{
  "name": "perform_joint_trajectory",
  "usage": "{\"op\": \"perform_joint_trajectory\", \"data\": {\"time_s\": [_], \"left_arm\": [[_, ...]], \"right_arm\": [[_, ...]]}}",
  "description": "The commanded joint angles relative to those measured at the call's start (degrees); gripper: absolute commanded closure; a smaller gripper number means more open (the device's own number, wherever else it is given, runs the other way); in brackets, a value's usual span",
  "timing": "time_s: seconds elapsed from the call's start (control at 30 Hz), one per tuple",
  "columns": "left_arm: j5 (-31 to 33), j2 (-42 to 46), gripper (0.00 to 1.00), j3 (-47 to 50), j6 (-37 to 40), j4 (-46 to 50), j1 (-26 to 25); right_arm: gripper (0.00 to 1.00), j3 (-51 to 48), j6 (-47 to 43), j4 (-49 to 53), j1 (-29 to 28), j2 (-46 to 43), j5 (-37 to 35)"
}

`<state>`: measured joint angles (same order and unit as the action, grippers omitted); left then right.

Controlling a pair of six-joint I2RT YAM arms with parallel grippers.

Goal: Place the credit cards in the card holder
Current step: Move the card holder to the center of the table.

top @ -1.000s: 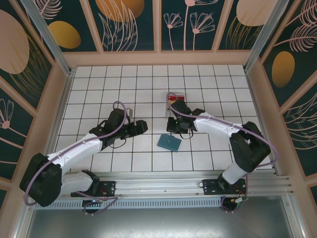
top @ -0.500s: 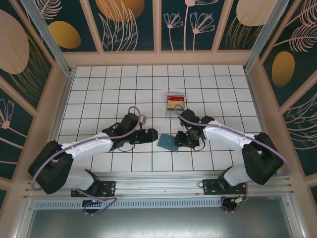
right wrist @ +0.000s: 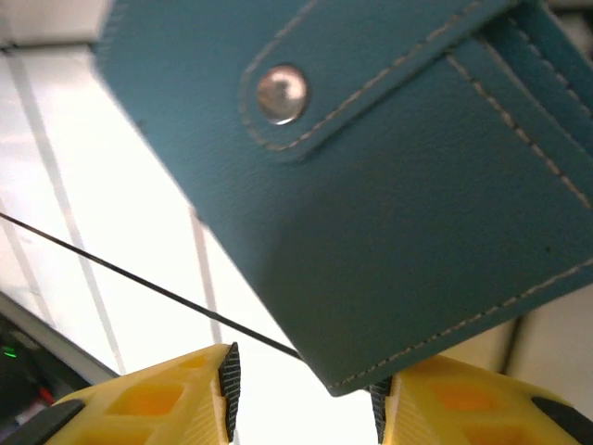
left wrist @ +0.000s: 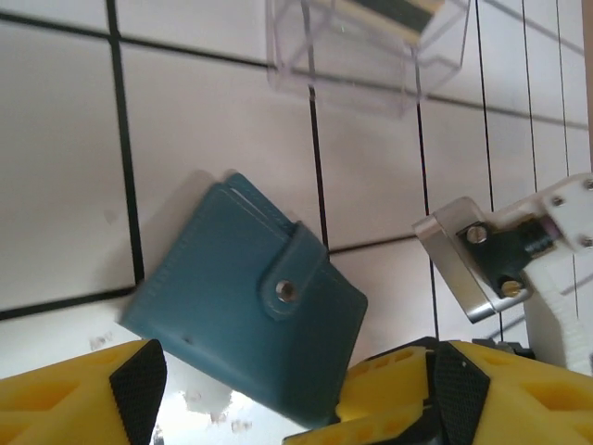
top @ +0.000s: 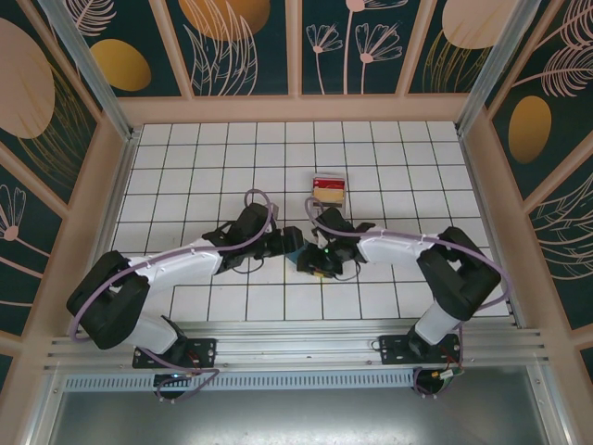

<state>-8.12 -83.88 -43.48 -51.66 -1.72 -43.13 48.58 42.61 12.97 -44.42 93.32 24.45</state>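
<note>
Both arms have swung inward to the small teal-blue folding card holder (left wrist: 243,313), lying shut near centre. Left gripper (left wrist: 296,387) and right gripper (right wrist: 301,400) flank it, fingers apart, gripping nothing.

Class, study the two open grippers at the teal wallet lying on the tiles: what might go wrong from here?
1. The left gripper and right gripper both crowd the card holder, which lies flat on the tiled table; they may bump each other or shove it aside.
2. Its snap strap looks fastened; pulling it open may drag the whole holder instead.
</note>
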Motion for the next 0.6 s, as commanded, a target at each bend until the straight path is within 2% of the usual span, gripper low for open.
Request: {"op": "perform_joint_trajectory", "data": {"time_s": [0.0,0.1,0.27,0.37,0.57], "left_arm": [[6.73,0.63,0.21,-0.69,-2.84,1.19,0.26],[7.30,0.65,0.21,0.03,-3.81,1.89,1.49],[7.38,0.34,0.24,1.79,-5.03,1.89,3.93],[9.22,-1.03,0.26,0.07,-3.39,4.61,4.81],[12.39,-7.59,0.31,-7.29,2.10,13.78,5.41]], "right_arm": [[0.57,3.00,1.21,-5.40,0.09,0.08,1.49],[0.56,4.49,-1.77,-1.25,1.10,-1.85,-0.07],[0.56,6.81,-9.50,8.98,4.43,-5.83,-8.94],[0.56,9.99,-15.36,13.42,6.03,-4.11,-12.16],[0.57,18.93,-27.02,18.05,5.12,2.85,-14.16]]}}
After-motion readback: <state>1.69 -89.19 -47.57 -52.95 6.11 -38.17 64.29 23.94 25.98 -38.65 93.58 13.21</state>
